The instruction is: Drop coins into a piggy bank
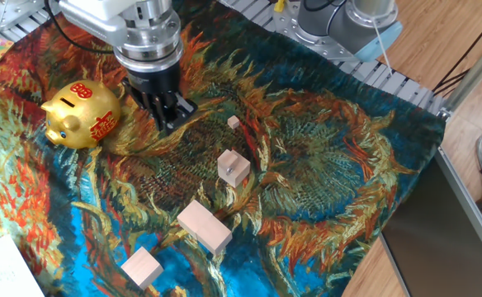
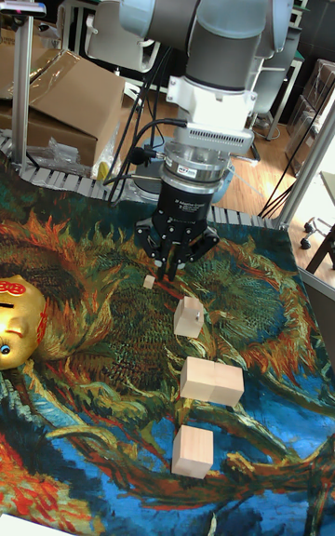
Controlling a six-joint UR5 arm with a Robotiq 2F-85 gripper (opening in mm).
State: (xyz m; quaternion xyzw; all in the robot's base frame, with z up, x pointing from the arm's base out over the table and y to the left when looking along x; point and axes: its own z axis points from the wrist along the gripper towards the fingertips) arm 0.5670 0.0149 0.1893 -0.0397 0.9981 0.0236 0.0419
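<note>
The gold piggy bank (image 1: 80, 114) with red markings sits at the left of the painted cloth and shows at the left edge of the tall fixed view (image 2: 19, 320). My gripper (image 1: 172, 117) hangs just right of it, pointing down, a short way from a tiny wooden block (image 1: 233, 122). The fingertips (image 2: 164, 268) stand close together, and I see no coin between them. A pale block (image 1: 233, 167) carries a small grey piece on top, possibly a coin. No other coins show.
Two larger wooden blocks (image 1: 204, 227) (image 1: 142, 266) lie toward the front of the cloth (image 1: 332, 173). The arm's base (image 1: 348, 25) stands at the back. A wooden floor and cables are at the right, and white paper (image 1: 2, 268) lies at the front left.
</note>
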